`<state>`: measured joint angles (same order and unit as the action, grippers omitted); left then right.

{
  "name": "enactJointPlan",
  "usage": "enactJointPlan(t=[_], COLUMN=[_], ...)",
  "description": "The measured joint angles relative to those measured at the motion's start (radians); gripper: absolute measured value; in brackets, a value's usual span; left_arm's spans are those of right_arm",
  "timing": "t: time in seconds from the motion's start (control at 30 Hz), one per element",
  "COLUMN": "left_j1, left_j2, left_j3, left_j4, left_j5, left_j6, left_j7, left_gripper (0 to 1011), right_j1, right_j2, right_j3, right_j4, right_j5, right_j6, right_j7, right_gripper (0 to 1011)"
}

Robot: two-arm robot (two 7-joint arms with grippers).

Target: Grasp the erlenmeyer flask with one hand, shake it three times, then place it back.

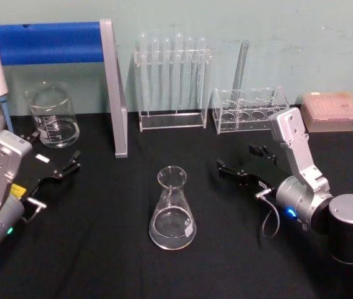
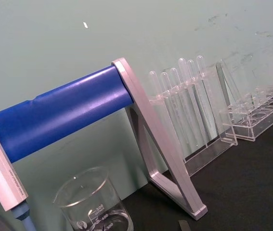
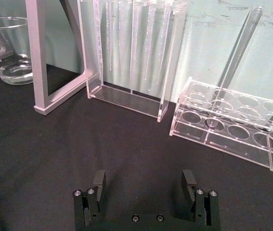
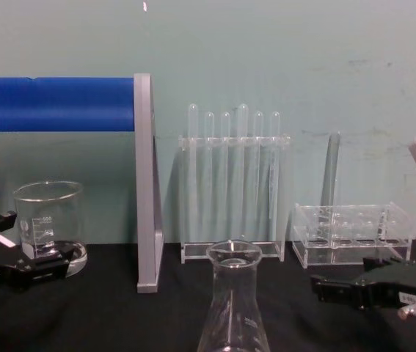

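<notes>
Erlenmeyer flask point(image 1: 172, 210): stands upright on the black cloth at the near middle of the table, between the two arms and touched by neither; in the chest view its flared rim point(image 4: 233, 255) rises at the bottom centre.
Right gripper point(image 1: 246, 163): to the flask's right, a little farther back, low over the cloth; fingers point(image 3: 99, 179) spread wide with nothing between them.
Left gripper point(image 1: 56, 169): out to the flask's left near the table's left edge, fingers parted and holding nothing.
Table surface point(image 1: 101, 249): black cloth, bare all round the flask; open cloth lies on both its sides and between it and the glassware behind.
Graduated beaker point(image 1: 52, 114): back left, just beyond the left gripper, under the blue bar.
Blue-barred stand point(image 1: 70, 42): its grey leg comes down behind and left of the flask.
Test tube rack point(image 1: 171, 81): upright tubes in clear acrylic, straight behind the flask.
Low acrylic rack point(image 1: 249, 109): back right, one tube leaning in it.
Pink tip box point(image 1: 332, 111): far right corner.
Wall point(image 1: 288, 37): pale green, right behind the back row.
</notes>
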<state>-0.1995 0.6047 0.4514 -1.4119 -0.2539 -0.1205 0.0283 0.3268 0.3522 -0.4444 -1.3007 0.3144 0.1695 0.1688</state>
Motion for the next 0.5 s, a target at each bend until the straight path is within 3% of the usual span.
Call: enactJointPlan(t=[0.5], left_j1=[0.0], left_j2=[0.0], left_j3=[0.0], left_j4=[0.0], left_j5=[0.0], left_j6=[0.0], left_j7=[0.0], left_gripper=[1001], right_j1=[0.0], right_j2=[0.0], right_j3=[0.0], right_j4=[0.0], right_j5=[-0.001], right_j6=[0.0], right_j7=[0.0], right_gripper=[1000])
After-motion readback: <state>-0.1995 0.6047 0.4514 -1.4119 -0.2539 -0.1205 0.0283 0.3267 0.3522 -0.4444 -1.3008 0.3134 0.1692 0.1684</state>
